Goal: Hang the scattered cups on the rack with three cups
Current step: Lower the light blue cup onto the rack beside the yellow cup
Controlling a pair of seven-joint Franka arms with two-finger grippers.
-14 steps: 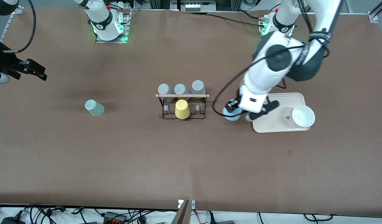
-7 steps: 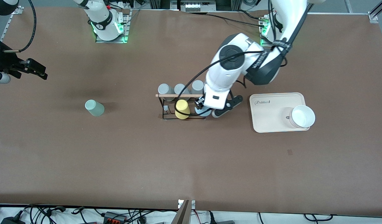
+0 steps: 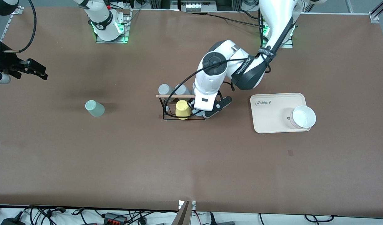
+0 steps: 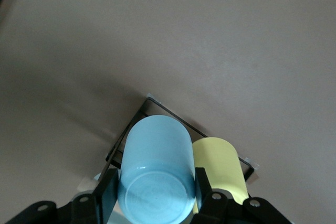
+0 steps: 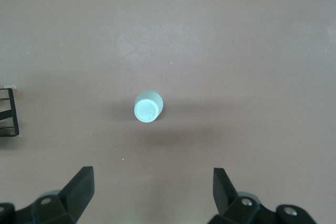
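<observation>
Left gripper (image 4: pixel 155 203): clamped on the light blue cup (image 4: pixel 156 174), over the rack (image 3: pixel 182 107); front view partly hides that cup.
Right gripper (image 5: pixel 152 192): spread wide, waiting above the mint cup (image 5: pixel 148 106).

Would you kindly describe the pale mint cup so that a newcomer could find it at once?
Start at the black wire rack in the middle of the brown table and look toward the right arm's end. The mint green cup stands there alone on bare table, upside down, the only cup on neither rack nor tray.
</observation>
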